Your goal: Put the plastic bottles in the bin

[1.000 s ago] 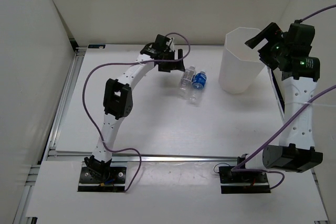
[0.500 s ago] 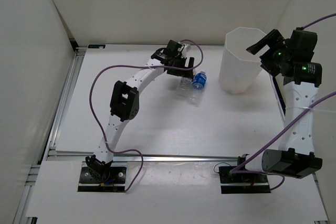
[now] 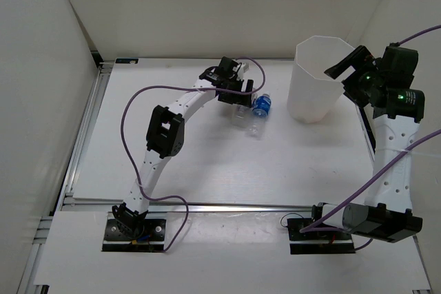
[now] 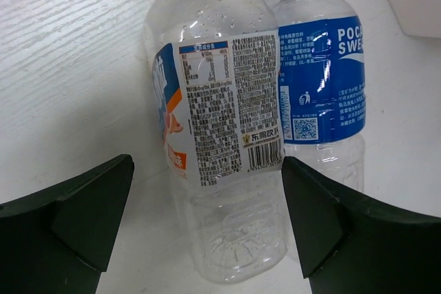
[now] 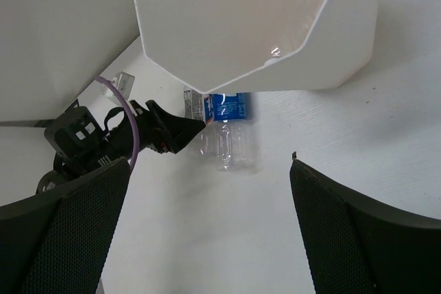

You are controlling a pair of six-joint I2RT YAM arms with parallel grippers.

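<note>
From above, two small bottles lie side by side on the white table, just left of the tall white translucent plastic bin with its octagonal rim, which stands upright at the far right. One is a clear plastic orange-labelled bottle, the other a clear plastic blue-labelled bottle on its right. Their long axes run nearly parallel, from the far edge toward the arm bases, with the caps at the far end. The left gripper sits low over the cap end of the orange-labelled bottle and covers part of it. The right gripper hangs at the bin's right rim.

In the left wrist view, both bottles lie lengthwise away from the camera, with the blue one's white cap at the top and the bases nearest. The orange-labelled bottle touches or almost touches the blue-labelled bottle along its side. The left gripper has its jaws spread wide to either side of the orange-labelled bottle's lower half. A gap shows on each side, so they grip nothing.

In the right wrist view, the bin fills the top with its mouth facing the camera. Below its rim the blue-labelled bottle shows its label and clear body, and the left gripper is beside it. The right gripper has its jaws wide apart and empty.
</note>
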